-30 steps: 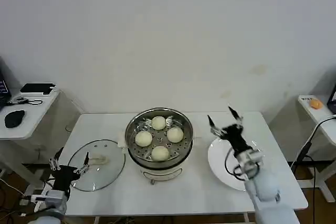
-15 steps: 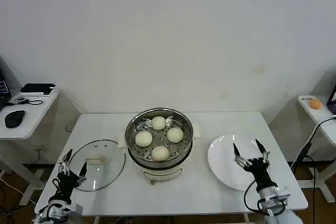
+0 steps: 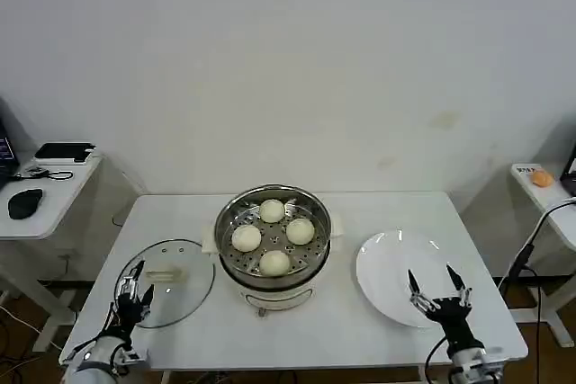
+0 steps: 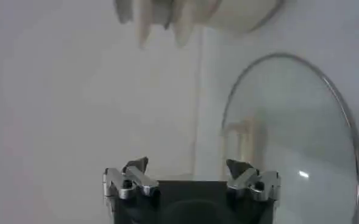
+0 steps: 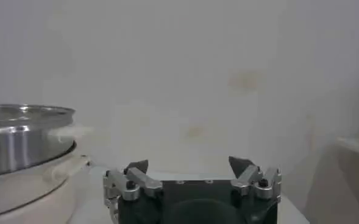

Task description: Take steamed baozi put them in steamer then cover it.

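Glass cover lies just beside the spread left hand; right hand spread.

The right gripper sits at the bottom centre of the frame, its fingers spread apart and holding nothing. The steamer shows at the left edge, before a pale wall.
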`<state>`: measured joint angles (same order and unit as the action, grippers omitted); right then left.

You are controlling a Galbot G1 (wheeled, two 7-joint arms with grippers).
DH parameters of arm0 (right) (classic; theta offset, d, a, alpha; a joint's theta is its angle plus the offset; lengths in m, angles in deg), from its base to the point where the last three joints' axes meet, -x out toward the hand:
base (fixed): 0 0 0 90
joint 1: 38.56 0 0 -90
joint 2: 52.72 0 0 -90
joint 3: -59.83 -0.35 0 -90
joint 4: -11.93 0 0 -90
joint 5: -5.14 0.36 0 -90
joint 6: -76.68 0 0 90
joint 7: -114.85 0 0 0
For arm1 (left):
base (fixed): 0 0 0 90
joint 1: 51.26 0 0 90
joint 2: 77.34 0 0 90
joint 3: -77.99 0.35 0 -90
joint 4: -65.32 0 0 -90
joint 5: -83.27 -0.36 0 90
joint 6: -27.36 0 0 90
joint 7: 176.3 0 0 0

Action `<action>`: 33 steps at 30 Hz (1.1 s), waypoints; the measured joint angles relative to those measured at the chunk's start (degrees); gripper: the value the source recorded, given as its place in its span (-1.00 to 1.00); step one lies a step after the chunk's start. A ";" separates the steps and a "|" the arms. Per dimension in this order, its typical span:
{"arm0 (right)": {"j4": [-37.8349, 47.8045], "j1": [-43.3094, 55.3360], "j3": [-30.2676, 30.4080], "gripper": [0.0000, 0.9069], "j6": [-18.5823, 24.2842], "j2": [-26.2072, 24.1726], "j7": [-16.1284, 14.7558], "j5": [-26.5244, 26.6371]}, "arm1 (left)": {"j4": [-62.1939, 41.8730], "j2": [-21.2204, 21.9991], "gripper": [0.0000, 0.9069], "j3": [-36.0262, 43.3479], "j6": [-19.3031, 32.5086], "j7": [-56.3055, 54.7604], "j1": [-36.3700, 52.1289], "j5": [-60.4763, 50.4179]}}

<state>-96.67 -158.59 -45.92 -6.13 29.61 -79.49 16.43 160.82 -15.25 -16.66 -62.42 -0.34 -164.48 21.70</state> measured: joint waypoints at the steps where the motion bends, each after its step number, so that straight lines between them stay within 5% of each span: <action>1: 0.00 -0.18 -0.14 1.00 0.02 0.19 0.01 -0.07 | -0.65 -0.08 1.00 0.26 0.02 0.04 0.61 -0.27; 21: 0.47 -1.91 -1.16 1.00 0.68 2.77 -0.23 -1.47 | -12.06 0.52 1.00 5.26 0.59 0.17 12.54 -3.35; 22: 0.55 -1.87 -1.19 1.00 0.74 2.88 -0.22 -1.57 | -12.69 0.62 0.78 5.41 0.70 0.03 13.10 -3.47; 23: 0.62 -1.86 -1.20 1.00 0.75 2.98 -0.21 -1.61 | -13.34 0.71 -0.04 5.50 0.80 -0.10 13.65 -3.55; 25: 0.76 -1.88 -1.19 1.00 0.79 3.16 -0.22 -1.73 | -14.48 0.73 -1.00 5.76 0.86 -0.25 14.61 -3.73; 33: 1.24 -1.59 -1.11 1.00 0.92 3.59 -0.21 -2.00 | -17.72 1.10 -1.00 6.23 1.51 -0.79 16.50 -3.92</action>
<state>-95.43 -160.19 -47.04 -5.22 33.20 -79.70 14.44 143.10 -14.15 -10.42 -60.91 -1.13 -147.98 17.79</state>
